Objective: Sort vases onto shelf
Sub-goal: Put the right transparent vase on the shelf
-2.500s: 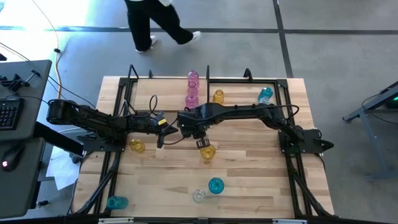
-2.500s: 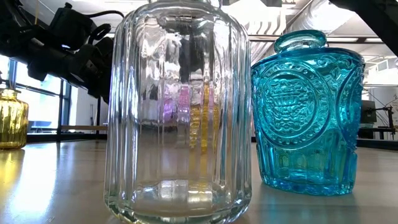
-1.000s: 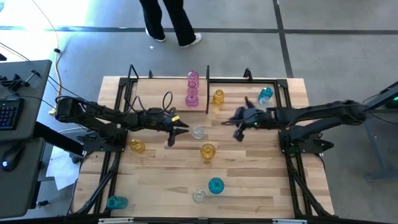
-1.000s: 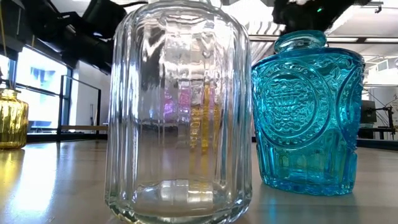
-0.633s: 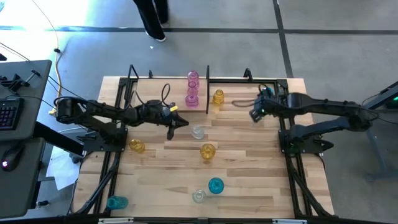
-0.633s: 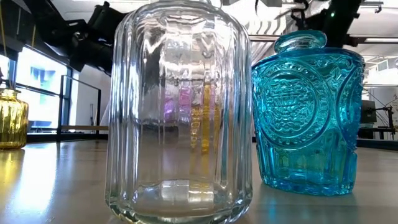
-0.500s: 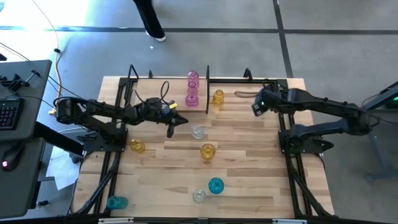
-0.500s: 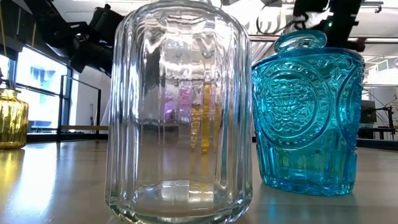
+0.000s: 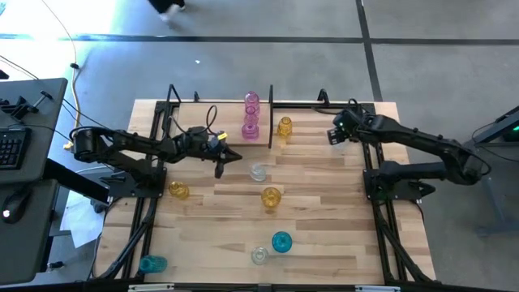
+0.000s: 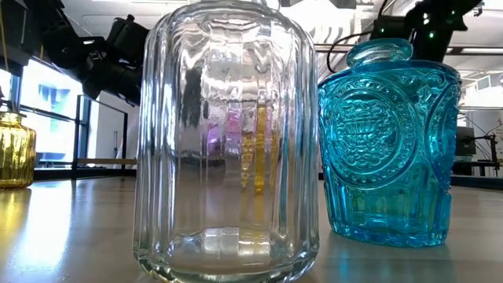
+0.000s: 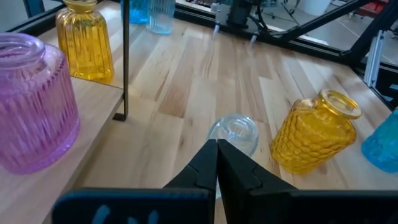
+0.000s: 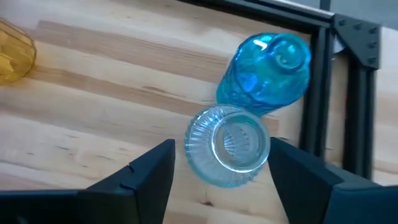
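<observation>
At the table's near left corner stands a teal vase (image 9: 152, 264), well apart from the rest, and a yellow vase (image 9: 178, 191) sits on the left side of the table just in front of my left arm. My left pincer (image 9: 220, 165) hangs over the middle of the table with its two fingers pressed together and nothing between them; past their tips, in the left wrist view, a small clear vase (image 11: 232, 134) stands upright on the boards with another yellow vase (image 11: 313, 132) just beside it. On the shelf (image 9: 219, 107) along the far edge, three pink vases (image 9: 250, 116) stand one behind the other beside a black upright post, and a third yellow vase (image 9: 285, 126) stands just right of that post. Near the front edge a clear ribbed vase (image 10: 226, 141) and a teal patterned vase (image 10: 388, 141) stand side by side, close but not touching. My right pincer (image 9: 336, 132) hovers over the far right part of the table, fingers spread wide and holding nothing; directly below, between them, a pale blue vase (image 12: 229, 145) stands against a deeper teal one (image 12: 271, 66) by the black frame.
</observation>
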Tool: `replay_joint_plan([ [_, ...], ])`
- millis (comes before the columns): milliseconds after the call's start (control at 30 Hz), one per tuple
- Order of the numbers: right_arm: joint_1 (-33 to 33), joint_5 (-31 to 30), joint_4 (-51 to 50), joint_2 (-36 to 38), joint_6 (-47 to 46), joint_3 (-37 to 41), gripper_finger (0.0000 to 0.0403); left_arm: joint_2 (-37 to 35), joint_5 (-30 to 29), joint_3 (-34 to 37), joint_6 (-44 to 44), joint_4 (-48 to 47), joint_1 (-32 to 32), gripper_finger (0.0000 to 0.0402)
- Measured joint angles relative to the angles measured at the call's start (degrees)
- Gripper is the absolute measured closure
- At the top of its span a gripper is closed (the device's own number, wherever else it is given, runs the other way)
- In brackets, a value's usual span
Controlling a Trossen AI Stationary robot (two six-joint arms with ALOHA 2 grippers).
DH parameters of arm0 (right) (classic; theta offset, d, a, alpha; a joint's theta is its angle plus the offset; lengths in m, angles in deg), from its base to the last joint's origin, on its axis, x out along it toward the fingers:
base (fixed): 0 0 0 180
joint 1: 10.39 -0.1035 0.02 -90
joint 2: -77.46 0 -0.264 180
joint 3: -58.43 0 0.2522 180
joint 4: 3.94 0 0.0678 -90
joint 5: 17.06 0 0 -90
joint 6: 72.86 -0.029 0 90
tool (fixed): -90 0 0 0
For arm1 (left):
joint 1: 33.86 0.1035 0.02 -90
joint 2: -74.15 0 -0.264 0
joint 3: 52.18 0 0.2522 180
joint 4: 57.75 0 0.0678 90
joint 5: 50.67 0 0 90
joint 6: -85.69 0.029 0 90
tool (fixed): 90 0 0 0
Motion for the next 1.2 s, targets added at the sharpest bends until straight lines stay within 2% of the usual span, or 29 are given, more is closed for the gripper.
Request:
replay_joint_plan([
  [233,0.01,-1.39,7.11,0.0,-0.01,4.95,0.0216,0.0,0.0,0.78,-0.77,1.53,0.0,0.0401],
  [500,-0.99,-5.48,10.25,0.04,4.31,5.93,0.0324,0.0,-0.04,0.78,-1.6,1.51,-0.02,0.0401],
  [667,-2.87,-5.6,11.9,-0.02,8.53,5.6,0.0327,0.0,-0.09,0.78,-2.12,1.47,-0.02,0.0401],
  [967,-7.43,-4.17,12.07,-0.01,9.02,5.49,0.0327,0.0,-0.01,0.78,-2.12,1.45,-0.07,0.0401],
  [1200,-14.87,1.66,14.69,0.11,9.01,5.39,0.0327,0.0,5.35,0.78,-2.65,1.0,-0.15,0.0401],
])
